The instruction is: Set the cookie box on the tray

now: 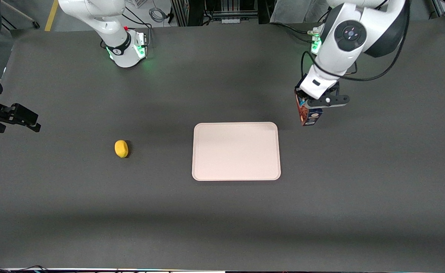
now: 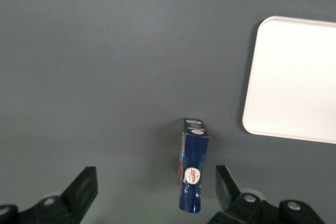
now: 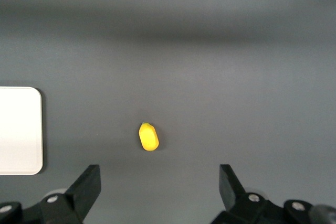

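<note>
- The gripper (image 2: 155, 187) hangs over the box (image 1: 309, 112), its fingers spread wide and clear of the box on both sides.
- The box stands on the table (image 1: 222, 227) beside the tray (image 1: 236, 151), toward the working arm's end.
- Front view: the arm hides the box top; the wrist view shows it whole.
- A yellow lump (image 1: 121, 148) lies toward the parked arm's end.

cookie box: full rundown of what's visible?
The cookie box is a small, narrow, dark navy carton that looks like cardboard, with a white oval logo and an orange-brown cookie picture on one side. It stands upright on the dark table, off the tray and beside its corner toward the working arm's end. The gripper hovers above it, jaws open on either side, touching nothing.
</note>
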Robot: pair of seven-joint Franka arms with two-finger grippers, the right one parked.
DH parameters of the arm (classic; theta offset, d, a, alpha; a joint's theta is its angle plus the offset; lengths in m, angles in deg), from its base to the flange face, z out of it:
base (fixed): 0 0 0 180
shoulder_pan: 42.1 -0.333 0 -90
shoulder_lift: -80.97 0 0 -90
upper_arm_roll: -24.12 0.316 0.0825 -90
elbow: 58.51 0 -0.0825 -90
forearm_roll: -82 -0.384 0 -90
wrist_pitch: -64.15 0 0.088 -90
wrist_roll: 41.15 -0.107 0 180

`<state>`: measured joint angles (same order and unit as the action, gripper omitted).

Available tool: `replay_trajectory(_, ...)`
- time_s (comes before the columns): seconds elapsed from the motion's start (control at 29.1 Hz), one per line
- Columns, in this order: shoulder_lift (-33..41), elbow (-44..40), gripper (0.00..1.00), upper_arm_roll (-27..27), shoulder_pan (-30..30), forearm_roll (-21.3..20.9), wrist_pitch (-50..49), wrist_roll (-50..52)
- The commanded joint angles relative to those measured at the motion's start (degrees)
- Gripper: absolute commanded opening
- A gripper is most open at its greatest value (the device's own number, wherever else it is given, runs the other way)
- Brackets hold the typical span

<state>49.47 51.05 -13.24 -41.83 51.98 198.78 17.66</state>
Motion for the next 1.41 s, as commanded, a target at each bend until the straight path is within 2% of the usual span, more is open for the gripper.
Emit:
replay_trajectory(0.0, 3.80, -1.18, 1.00, -0.44, -0.27, -0.66, -3.14, 0.35)
replay_trajectory(0.1, 7.23, -1.53, 1.00, -0.88, -1.06, 0.83, -7.44, -3.24)
replay_trajectory(0.17, 9.87, -3.28, 1.00, -0.79, -1.41, 6.25, -10.25, -7.72)
replay_trajectory(0.28, 14.52, -6.36, 1.00, 0.00, -1.41, 17.59, -16.31, -17.11)
replay_trajectory(0.34, 17.51, -7.68, 1.00, 2.27, -1.41, 21.56, -21.06, -23.36)
replay_trajectory(0.41, 20.94, -8.21, 1.00, 4.56, -1.41, 23.59, -24.40, -28.64)
replay_trajectory(0.62, 29.11, -8.22, 1.00, 10.71, -1.41, 26.15, -31.61, -38.49)
replay_trajectory(0.83, 35.27, -7.95, 1.00, 17.39, -1.41, 26.59, -35.93, -50.01)
replay_trajectory(1.07, 40.37, -7.08, 1.00, 22.50, -1.41, 27.47, -39.01, -52.13)
replay_trajectory(1.38, 44.33, -2.60, 1.00, 27.07, -1.41, 27.38, -37.08, -53.36)
